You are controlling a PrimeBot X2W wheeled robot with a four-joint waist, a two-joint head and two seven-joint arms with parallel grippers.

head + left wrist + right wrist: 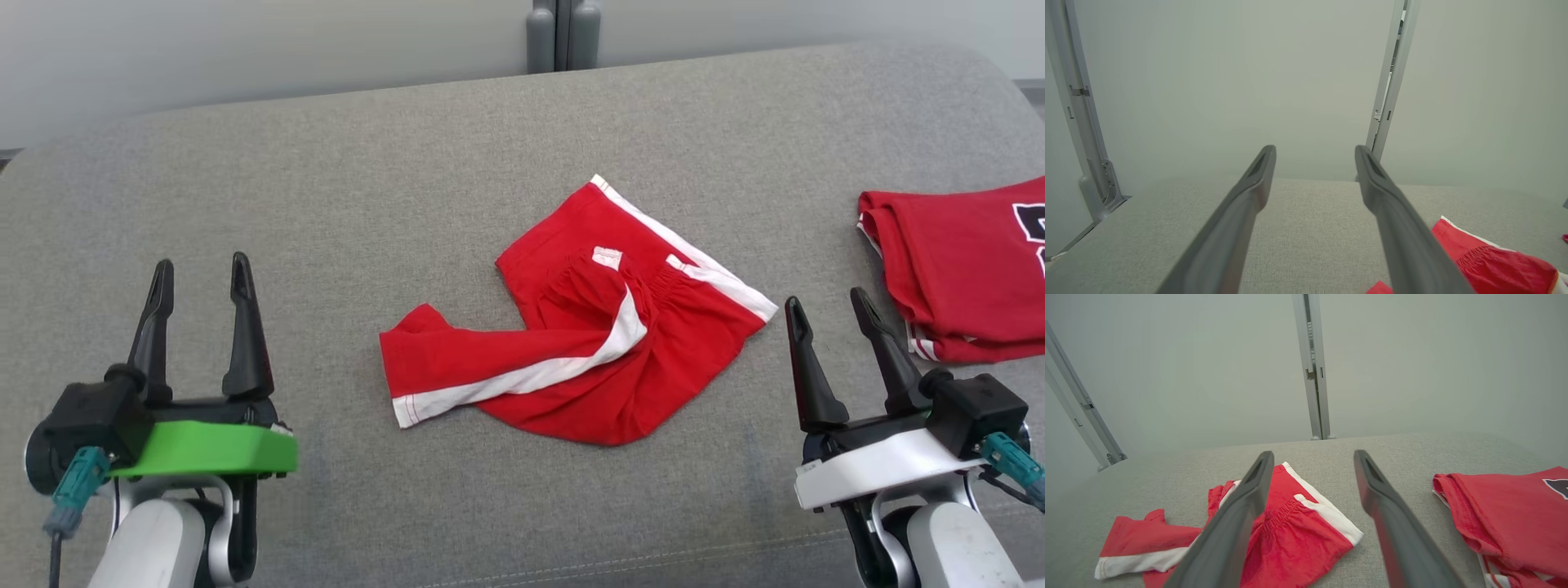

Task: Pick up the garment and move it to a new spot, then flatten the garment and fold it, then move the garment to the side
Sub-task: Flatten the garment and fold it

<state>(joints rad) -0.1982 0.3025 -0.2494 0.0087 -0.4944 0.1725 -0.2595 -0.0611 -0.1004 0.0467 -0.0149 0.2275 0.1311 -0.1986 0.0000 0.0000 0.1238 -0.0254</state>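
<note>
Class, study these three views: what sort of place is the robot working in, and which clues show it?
Probably a test bay for garment folding, not a home: a grey padded surface, plain pale walls joined by metal posts, crumpled red shorts and a folded red shirt off to the side.

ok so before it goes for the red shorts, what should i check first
1. left gripper open and empty: ok
2. right gripper open and empty: ok
3. red shorts lying flat: not ok, crumpled, one leg twisted across
4. shorts apart from the folded red shirt: ok, a strip of grey cushion shows between them
5. room on the cushion left of the shorts for a new spot: ok
6. how many layers a pinch would catch: cannot tell
</note>
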